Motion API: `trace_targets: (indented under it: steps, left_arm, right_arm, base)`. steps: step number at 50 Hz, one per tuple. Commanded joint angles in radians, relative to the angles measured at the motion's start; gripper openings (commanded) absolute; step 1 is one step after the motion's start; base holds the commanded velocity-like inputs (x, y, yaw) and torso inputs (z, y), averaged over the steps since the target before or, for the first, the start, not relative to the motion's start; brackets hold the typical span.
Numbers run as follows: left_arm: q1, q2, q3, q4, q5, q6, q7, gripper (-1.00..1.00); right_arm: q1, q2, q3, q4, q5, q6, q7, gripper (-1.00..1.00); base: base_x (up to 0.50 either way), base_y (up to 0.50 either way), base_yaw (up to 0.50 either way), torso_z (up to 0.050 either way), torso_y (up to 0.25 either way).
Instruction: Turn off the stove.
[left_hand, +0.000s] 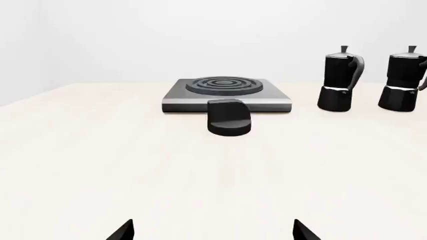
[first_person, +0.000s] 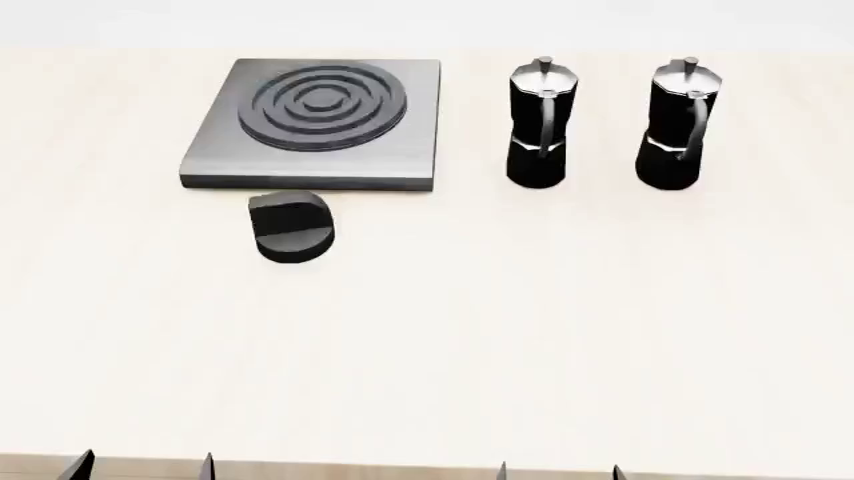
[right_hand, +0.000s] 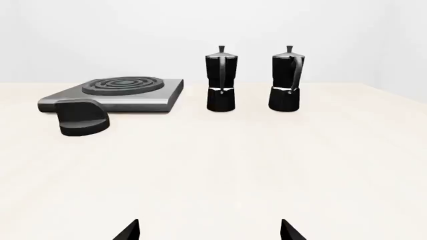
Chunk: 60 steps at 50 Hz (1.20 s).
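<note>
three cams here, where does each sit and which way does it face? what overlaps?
Head view: high, looking down and forward over the table; both grippers' fingertips show at the bottom edge, left gripper, right gripper.
Left wrist view: low near the table, facing the stove and knob head-on; left gripper tips show, apart.
Right wrist view: low, facing the two moka pots; right gripper tips show, apart.
Shared: every view holds stove, knob and both pots.

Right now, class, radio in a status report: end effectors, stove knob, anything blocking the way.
Both end effectors, left and right, open, empty, at near table edge. Stove knob untouched. Two moka pots stand right of stove, off the path.
</note>
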Motion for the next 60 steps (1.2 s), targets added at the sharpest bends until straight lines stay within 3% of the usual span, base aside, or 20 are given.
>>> trace_targets:
  steps: [1,24,31,60]
  left_arm:
    - [0.001,-0.016,0.020,-0.002,-0.014,0.004,-0.018,1.00]
    - [0.014,-0.069,0.081,0.029,-0.055,0.010,-0.081,1.00]
    - [0.034,-0.090,0.093,0.057,0.009,0.116,-0.127,1.00]
    - [0.076,-0.147,0.077,0.489,-0.043,-0.149,-0.171,1.00]
  right_arm:
    - [0.003,0.015,-0.020,0.003,0.015,0.003,0.021,1.00]
    - [-0.006,0.068,-0.086,-0.065,0.099,0.059,0.055,1.00]
    - [-0.016,0.087,-0.102,-0.158,0.058,0.086,0.098,1.00]
    - [-0.055,0.156,-0.075,-0.594,0.100,0.289,0.174,1.00]
  base:
    - [0.00,0.00,0.00,0.000,0.000]
    - [0.00,0.00,0.00,0.000,0.000]
    - [0.00,0.00,0.00,0.000,0.000]
    - [0.00,0.00,0.00,0.000,0.000]
